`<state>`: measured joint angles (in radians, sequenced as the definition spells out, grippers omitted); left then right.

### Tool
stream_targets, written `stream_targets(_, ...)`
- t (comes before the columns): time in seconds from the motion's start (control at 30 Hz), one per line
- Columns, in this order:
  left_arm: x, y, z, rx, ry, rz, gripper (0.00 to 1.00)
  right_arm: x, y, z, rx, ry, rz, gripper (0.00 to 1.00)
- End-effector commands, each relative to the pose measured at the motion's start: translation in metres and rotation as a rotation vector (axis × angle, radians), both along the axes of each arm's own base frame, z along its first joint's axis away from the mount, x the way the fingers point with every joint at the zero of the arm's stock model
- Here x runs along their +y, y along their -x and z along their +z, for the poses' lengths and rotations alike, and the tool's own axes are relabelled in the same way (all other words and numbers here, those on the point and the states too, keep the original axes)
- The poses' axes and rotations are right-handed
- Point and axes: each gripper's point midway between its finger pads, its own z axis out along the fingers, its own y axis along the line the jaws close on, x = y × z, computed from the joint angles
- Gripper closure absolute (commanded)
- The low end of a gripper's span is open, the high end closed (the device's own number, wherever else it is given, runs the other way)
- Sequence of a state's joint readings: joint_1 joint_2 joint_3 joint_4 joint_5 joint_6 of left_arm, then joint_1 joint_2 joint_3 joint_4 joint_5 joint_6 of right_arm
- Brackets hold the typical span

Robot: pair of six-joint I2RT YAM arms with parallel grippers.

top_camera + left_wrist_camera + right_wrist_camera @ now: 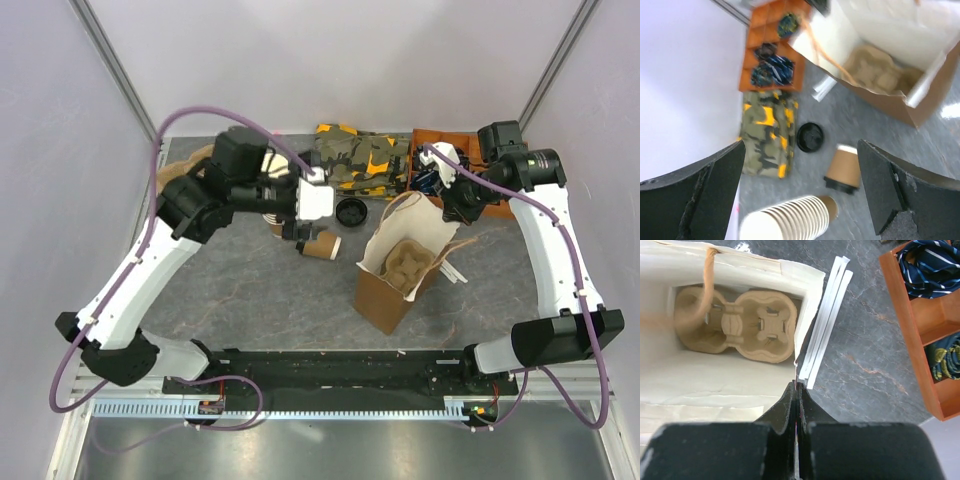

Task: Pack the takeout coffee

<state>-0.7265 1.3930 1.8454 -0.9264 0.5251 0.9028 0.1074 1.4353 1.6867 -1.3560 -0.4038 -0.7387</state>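
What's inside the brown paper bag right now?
A pulp cup carrier lies on the bottom of the paper bag, its visible wells empty. Nothing else shows inside. Whatever is beneath the carrier is covered.

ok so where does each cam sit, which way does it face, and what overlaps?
Top external: above and behind the bases, looking down on the table; left arm and right arm show whole.
Left wrist: on the left gripper, looking down between its open fingers at the takeout coffee lying on its side.
Right wrist: on the right gripper, looking down into the paper bag, jaws shut on its rim.
Shared: all three show the bag's cup carrier.
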Motion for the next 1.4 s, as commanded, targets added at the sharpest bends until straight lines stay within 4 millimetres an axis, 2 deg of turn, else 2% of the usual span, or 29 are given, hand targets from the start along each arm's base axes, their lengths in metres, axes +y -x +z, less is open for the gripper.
stream_targets(0.0,0.013,0.001,-0.090,0.042,-0.201,-0.061,0.00,-0.009,0.011,-0.004,0.024,0.046,0.038,1.00)
stream_targets(0.03,0.016,-0.004,-0.114,0.064,-0.247,-0.046,0.00,-0.011,0.011,-0.004,0.025,0.050,0.035,0.99)
stream_targets(0.07,0.017,-0.006,-0.123,0.068,-0.263,-0.047,0.00,-0.012,0.010,-0.004,0.023,0.052,0.033,0.96)
stream_targets(0.17,0.020,-0.019,-0.144,0.124,-0.266,-0.007,0.00,-0.012,0.008,0.003,0.009,0.042,0.015,0.80)
stream_targets(0.2,0.023,-0.024,-0.145,0.138,-0.256,0.015,0.00,-0.011,0.006,0.009,-0.001,0.034,0.002,0.63)
stream_targets(0.27,0.019,-0.028,-0.142,0.164,-0.191,0.057,0.00,-0.007,0.005,0.017,-0.011,0.014,0.000,0.47)
stream_targets(0.3,0.020,-0.028,-0.149,0.188,-0.177,0.077,0.00,-0.005,0.003,0.026,-0.031,-0.003,-0.016,0.32)
stream_targets(0.33,0.020,-0.023,-0.142,0.227,-0.121,0.118,0.00,-0.004,0.002,0.032,-0.042,-0.015,-0.023,0.27)
stream_targets(0.37,0.016,-0.026,-0.132,0.216,-0.063,0.138,0.00,-0.002,-0.001,0.042,-0.066,-0.033,-0.030,0.23)
stream_targets(0.4,0.018,-0.022,-0.141,0.253,-0.044,0.166,0.00,-0.001,0.000,0.046,-0.067,-0.043,-0.041,0.19)
stream_targets(0.43,0.016,-0.024,-0.120,0.282,0.079,0.242,0.00,0.000,0.000,0.049,-0.072,-0.053,-0.045,0.18)
stream_targets(0.47,0.020,-0.024,-0.120,0.320,0.121,0.299,0.00,0.001,-0.001,0.055,-0.085,-0.058,-0.051,0.16)
stream_targets(0.5,0.028,-0.021,-0.136,0.426,0.150,0.400,0.00,0.002,0.000,0.057,-0.083,-0.068,-0.056,0.16)
stream_targets(0.57,0.036,-0.021,-0.124,0.458,0.265,0.491,0.00,0.003,0.000,0.061,-0.086,-0.076,-0.061,0.15)
stream_targets(0.6,0.043,-0.021,-0.141,0.559,0.311,0.590,0.00,0.004,0.001,0.063,-0.087,-0.083,-0.065,0.15)
stream_targets(0.63,0.047,-0.020,-0.144,0.594,0.350,0.625,0.00,0.005,0.002,0.064,-0.088,-0.089,-0.066,0.14)
stream_targets(0.67,0.049,-0.021,-0.132,0.592,0.441,0.636,0.00,0.004,0.001,0.066,-0.090,-0.092,-0.073,0.13)
stream_targets(0.7,0.056,-0.021,-0.159,0.662,0.465,0.721,0.00,0.004,0.002,0.066,-0.090,-0.093,-0.075,0.13)
stream_targets(0.83,0.066,-0.030,-0.192,0.720,0.549,0.817,0.00,0.005,0.002,0.070,-0.092,-0.103,-0.092,0.09)
stream_targets(0.87,0.069,-0.038,-0.203,0.731,0.556,0.840,0.01,0.005,0.002,0.072,-0.094,-0.110,-0.102,0.05)
stream_targets(0.9,0.067,-0.044,-0.197,0.717,0.597,0.821,0.01,0.006,0.001,0.073,-0.096,-0.111,-0.105,0.03)
stream_targets(0.93,0.073,-0.052,-0.200,0.710,0.612,0.838,0.01,0.006,0.000,0.076,-0.104,-0.114,-0.110,0.02)
stream_targets(0.97,0.075,-0.055,-0.214,0.721,0.602,0.856,0.01,0.005,0.000,0.078,-0.108,-0.113,-0.115,0.02)
stream_targets(1.0,0.075,-0.062,-0.209,0.697,0.637,0.835,0.01,0.005,-0.001,0.077,-0.103,-0.114,-0.119,0.02)
stream_targets(1.13,0.083,-0.082,-0.224,0.687,0.671,0.839,0.02,0.006,-0.005,0.082,-0.110,-0.123,-0.134,0.02)
stream_targets(1.2,0.079,-0.087,-0.237,0.708,0.654,0.832,0.02,0.006,-0.006,0.082,-0.105,-0.125,-0.141,0.02)
stream_targets(1.3,0.070,-0.089,-0.234,0.696,0.669,0.753,0.04,0.005,-0.009,0.082,-0.110,-0.118,-0.144,0.02)
stream_targets(1.37,0.067,-0.092,-0.243,0.709,0.654,0.748,0.06,0.004,-0.010,0.082,-0.111,-0.113,-0.148,0.02)
